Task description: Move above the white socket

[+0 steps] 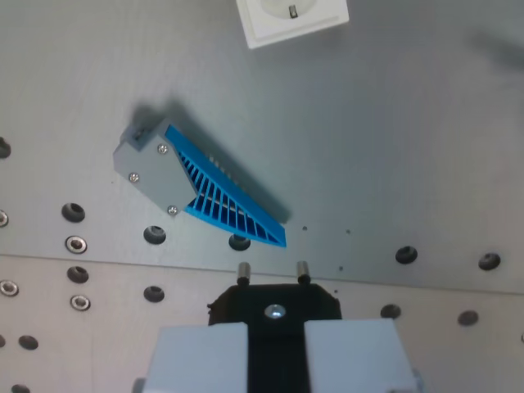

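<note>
The white socket (pixel 291 18) lies at the top of the wrist view, a little right of centre, cut off by the top edge. My gripper (pixel 276 332) is at the bottom centre. Its two light grey fingers (pixel 201 352) are shut on a black plug (pixel 274 304) whose two metal pins (pixel 243 271) point toward the middle of the view. The socket is far from the plug, up the view and slightly to the wrist view's right.
A grey block with a blue ribbed fan-shaped part (pixel 214 190) lies on the metal plate (pixel 393 147) between the plug and the socket, left of centre. Screw holes (pixel 74 212) run along the plate's lower part.
</note>
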Controlling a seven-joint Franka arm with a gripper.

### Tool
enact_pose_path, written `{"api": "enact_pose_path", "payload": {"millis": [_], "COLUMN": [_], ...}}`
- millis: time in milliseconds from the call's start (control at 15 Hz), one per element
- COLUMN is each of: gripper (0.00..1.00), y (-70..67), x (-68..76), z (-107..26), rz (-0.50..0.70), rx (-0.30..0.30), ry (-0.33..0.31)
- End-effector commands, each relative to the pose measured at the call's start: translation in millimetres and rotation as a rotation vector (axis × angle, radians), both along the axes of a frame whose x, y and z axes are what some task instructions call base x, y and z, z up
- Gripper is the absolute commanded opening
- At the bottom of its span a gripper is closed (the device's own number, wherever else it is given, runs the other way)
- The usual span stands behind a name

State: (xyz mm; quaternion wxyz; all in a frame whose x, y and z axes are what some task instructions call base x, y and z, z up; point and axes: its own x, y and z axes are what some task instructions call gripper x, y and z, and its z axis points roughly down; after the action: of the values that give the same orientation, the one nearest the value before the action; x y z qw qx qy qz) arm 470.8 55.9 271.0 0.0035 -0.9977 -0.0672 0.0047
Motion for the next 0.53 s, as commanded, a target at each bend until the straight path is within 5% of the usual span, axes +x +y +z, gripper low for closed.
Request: {"api": "enact_pose_path", "payload": {"millis": [67,533], "gripper": [0.0,0.0], "y": [-5.1,-5.1], "x": [4.5,25.7], "z": [-14.4,-48.3], "rz": [0.1,0.149], "rx": [0.009,0.01], "ry": [-0.073,-0.05]}}
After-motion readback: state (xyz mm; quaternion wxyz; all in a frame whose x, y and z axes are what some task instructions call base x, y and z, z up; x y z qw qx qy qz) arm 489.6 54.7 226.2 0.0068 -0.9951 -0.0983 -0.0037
